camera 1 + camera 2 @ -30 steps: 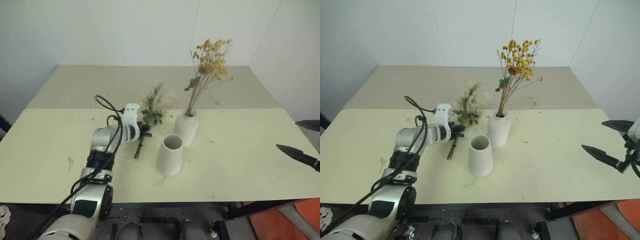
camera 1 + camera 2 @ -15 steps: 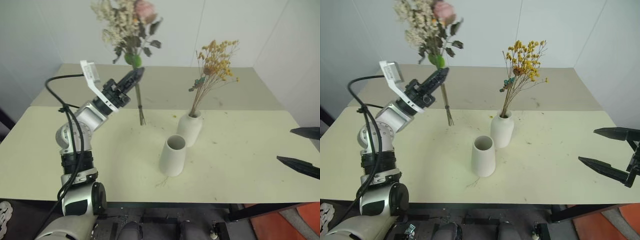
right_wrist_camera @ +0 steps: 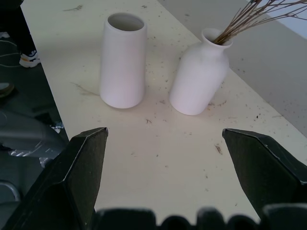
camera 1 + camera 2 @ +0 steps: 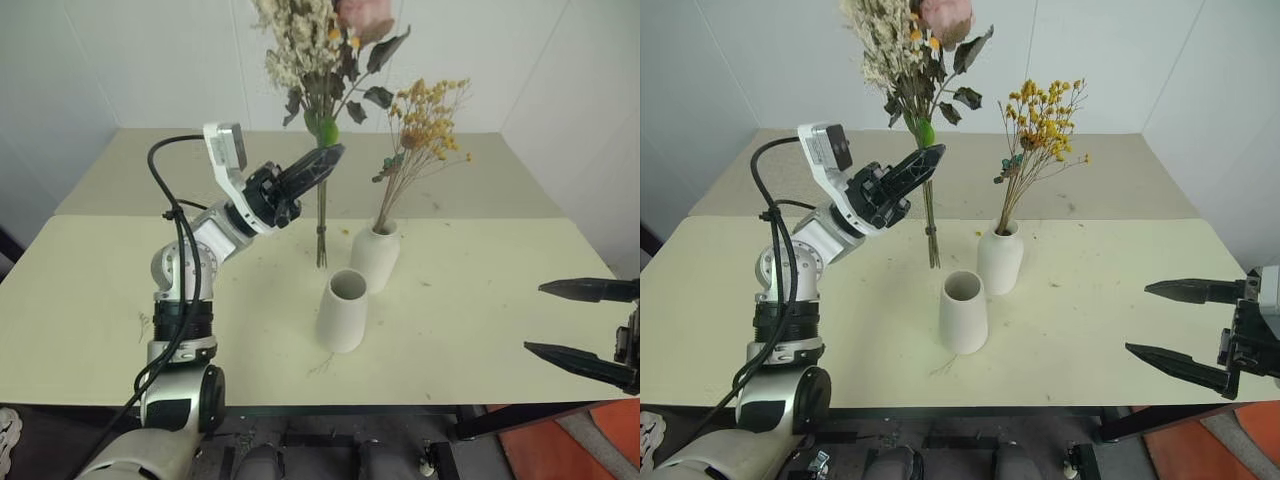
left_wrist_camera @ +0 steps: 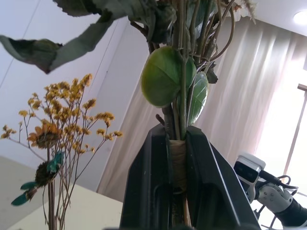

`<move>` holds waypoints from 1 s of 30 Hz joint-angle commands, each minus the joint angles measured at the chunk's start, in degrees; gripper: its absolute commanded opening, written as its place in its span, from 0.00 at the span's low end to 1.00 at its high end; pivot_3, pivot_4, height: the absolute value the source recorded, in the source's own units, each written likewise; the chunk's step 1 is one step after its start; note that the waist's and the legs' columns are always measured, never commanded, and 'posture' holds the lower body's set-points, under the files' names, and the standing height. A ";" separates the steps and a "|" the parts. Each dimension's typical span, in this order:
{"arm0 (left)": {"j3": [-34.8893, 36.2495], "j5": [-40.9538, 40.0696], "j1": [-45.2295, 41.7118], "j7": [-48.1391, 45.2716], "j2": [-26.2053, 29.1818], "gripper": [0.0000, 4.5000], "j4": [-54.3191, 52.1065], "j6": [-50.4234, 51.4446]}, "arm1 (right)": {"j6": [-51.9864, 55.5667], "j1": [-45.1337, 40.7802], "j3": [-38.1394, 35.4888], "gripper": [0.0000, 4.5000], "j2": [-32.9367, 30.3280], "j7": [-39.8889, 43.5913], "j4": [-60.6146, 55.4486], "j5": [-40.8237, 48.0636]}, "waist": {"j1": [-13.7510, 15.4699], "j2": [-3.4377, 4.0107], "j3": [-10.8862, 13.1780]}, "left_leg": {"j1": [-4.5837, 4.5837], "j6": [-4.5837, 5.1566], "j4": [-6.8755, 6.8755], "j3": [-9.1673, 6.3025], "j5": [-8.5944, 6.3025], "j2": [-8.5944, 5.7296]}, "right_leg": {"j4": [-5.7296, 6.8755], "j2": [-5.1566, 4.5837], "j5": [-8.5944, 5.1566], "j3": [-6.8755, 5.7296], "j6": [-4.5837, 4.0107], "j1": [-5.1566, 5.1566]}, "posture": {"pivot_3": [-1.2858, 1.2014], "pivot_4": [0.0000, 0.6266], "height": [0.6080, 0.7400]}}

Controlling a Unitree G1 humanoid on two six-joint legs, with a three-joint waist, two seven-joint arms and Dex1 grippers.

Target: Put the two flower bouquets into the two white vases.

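The left tool [image 4: 928, 158] is pressed together on the wrapped stems of the rose bouquet [image 4: 915, 45], holding it upright in the air, clear of the bench [image 4: 1080, 300]. The stem ends hang above the bench, behind and just left of the cone vase [image 4: 963, 312], whose wide mouth is empty. Just beside it, behind and to the right, stands the round vase [image 4: 999, 258], with the yellow bouquet [image 4: 1040, 125] upright in its narrow neck. The right tool [image 4: 1168, 320] is spread wide near the bench's right edge, well apart from both vases, holding nothing.
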 commanded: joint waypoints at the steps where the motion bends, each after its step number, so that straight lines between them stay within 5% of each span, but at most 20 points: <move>1: -0.34 -0.14 -1.60 -0.68 -1.86 0.02 -0.11 -3.90 | -1.30 -0.48 -0.10 1.00 0.55 -0.98 -0.69 -0.46 | 0.07 -0.01 0.00 | 0.00 0.00 0.01 0.00 0.00 0.00 | 0.00 0.00 0.00 0.00 0.00 0.00 | 0.52 0.24 1.00; 11: -4.74 -1.02 0.89 -0.24 -5.13 0.02 -3.26 -2.95 | -2.48 -0.27 0.14 1.00 0.86 -1.61 0.53 -2.43 | 0.06 -0.01 0.00 | -0.01 0.00 0.01 0.00 0.00 0.00 | -0.02 0.00 -0.01 0.00 0.03 0.00 | 0.52 0.24 1.00; 30: -14.39 7.50 6.80 -9.62 -1.82 0.02 -4.93 -9.64 | -4.39 -0.90 0.43 1.00 0.59 -1.75 2.30 -3.87 | 0.03 0.00 0.00 | -0.01 0.01 0.00 0.00 0.00 0.00 | -0.04 0.00 -0.03 0.01 0.04 0.00 | 0.52 0.24 1.00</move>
